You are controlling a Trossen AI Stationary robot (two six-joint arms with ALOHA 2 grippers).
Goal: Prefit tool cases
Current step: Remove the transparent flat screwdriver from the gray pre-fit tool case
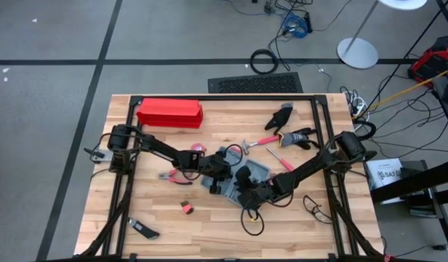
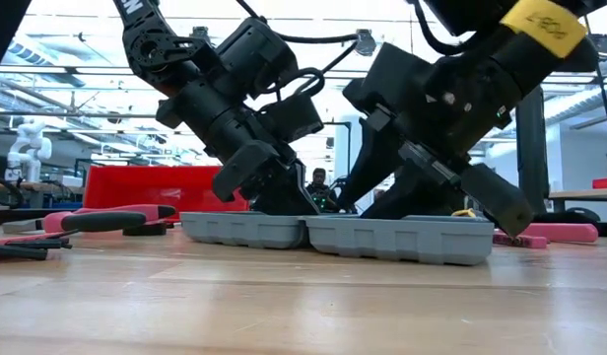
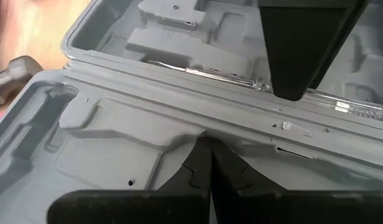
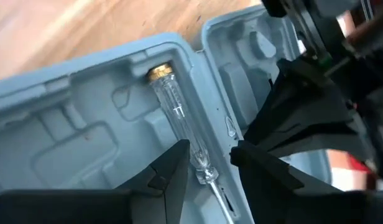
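The blue-grey tool case (image 1: 242,178) lies open and flat at the table's middle, both halves (image 2: 244,229) (image 2: 402,237) with their grey recesses up. My left gripper (image 3: 207,146) is shut and down on the left half, close to the hinge. My right gripper (image 4: 210,155) comes in from the right over the other half, its fingers on either side of a clear-handled screwdriver (image 4: 179,115) with a brass cap that lies in a recess there. My left gripper rests its shut fingertips (image 3: 201,155) on the moulded tray of the case's left half (image 3: 148,134), just beside the hinge ridge. It comes slanting down from the table's left. The case lies flat on the table. My right gripper has the screwdriver's handle at its shaft end (image 4: 203,167) between its two fingers, which lie across the tool and slant down from the table's right. One finger (image 4: 176,163) touches the handle; whether the other does, I cannot tell. The handle lies in the recess, brass cap (image 4: 159,71) at the recess's corner.
A long red box (image 1: 169,113) lies at the far left. Red-handled pliers (image 1: 173,175) lie left of the case; black gloves (image 1: 288,125) and a red screwdriver (image 1: 281,159) lie to its far right. A small red piece (image 1: 186,208) and a black tool (image 1: 144,231) lie near the front.
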